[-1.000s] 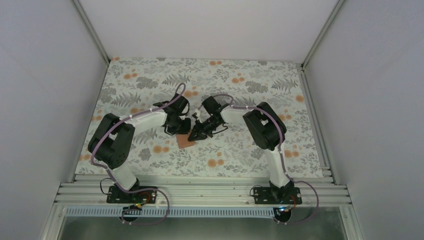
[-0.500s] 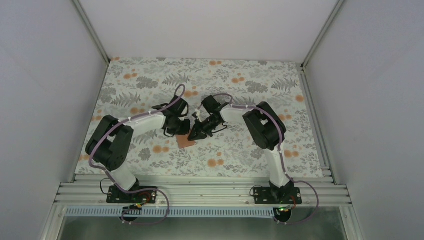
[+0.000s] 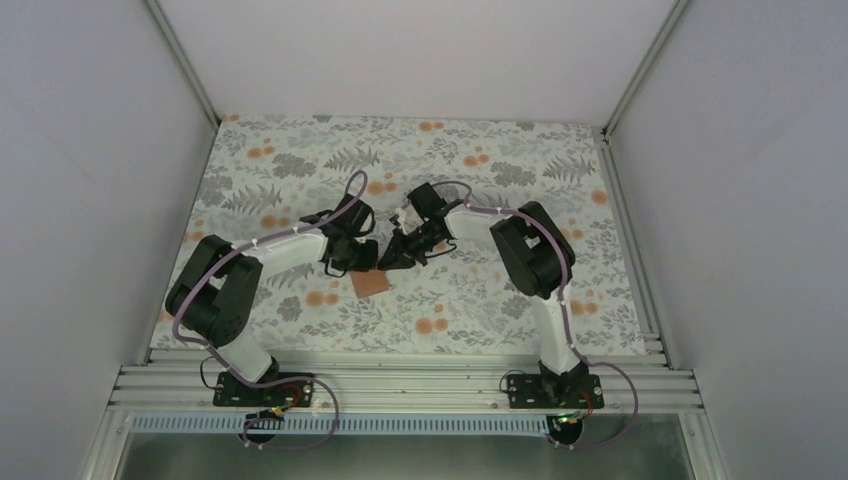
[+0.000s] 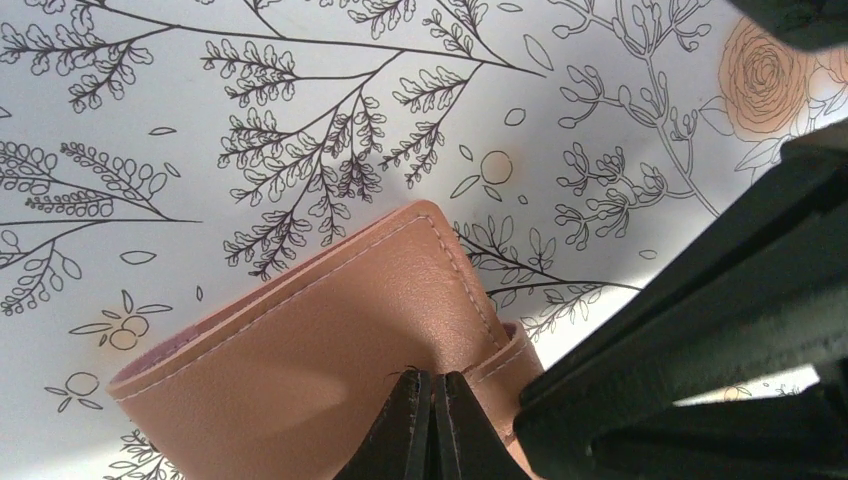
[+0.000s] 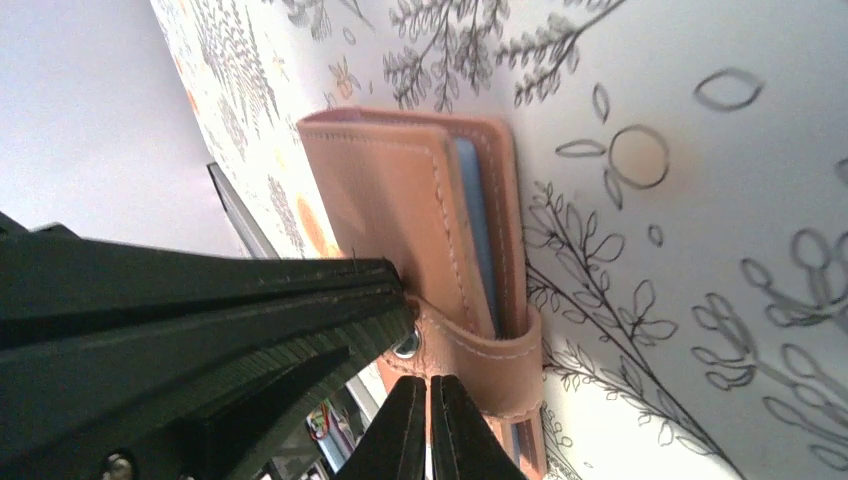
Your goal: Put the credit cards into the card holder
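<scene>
Near the middle of the floral table [image 3: 520,160], the tan card holder [image 3: 371,284] lies flat with both arms bent over it. The left gripper [image 4: 432,400] is at its 11 o'clock and the right gripper [image 5: 430,410] at its 1 o'clock. Each gripper's fingers are pressed together with nothing between them. The left tips are over the holder's stitched face and the right tips are at its snap strap [image 5: 480,352] – contact cannot be told. A bluish credit card [image 5: 470,215] shows edge-on inside the holder.
</scene>
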Available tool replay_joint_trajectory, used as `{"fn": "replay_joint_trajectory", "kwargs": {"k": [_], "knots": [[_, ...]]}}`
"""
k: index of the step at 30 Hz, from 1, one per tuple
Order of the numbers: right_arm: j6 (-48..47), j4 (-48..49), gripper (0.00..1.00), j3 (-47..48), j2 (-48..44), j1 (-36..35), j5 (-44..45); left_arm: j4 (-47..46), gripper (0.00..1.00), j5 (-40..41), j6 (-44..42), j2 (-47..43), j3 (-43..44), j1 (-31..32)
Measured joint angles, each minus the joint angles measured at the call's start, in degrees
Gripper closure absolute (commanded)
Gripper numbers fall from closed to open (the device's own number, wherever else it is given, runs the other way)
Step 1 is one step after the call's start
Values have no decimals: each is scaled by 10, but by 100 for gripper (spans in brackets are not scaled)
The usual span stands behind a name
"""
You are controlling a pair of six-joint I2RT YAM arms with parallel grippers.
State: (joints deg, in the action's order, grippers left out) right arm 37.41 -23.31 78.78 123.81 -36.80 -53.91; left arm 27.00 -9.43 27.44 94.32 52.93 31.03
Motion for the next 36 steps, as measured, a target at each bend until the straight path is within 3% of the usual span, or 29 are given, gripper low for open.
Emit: {"fn": "replay_joint_trajectory", "kwargs": {"k": [26, 32, 36], "knots": [[10, 39, 95, -2, 19, -3, -16, -1, 97, 12, 8, -9, -8, 9], [-7, 52, 96, -12, 19, -2, -23, 11, 84, 17, 19, -10, -5, 10], [-15, 64, 96, -20, 19, -2, -28, 26, 80, 20, 24, -11, 1, 13]]}}
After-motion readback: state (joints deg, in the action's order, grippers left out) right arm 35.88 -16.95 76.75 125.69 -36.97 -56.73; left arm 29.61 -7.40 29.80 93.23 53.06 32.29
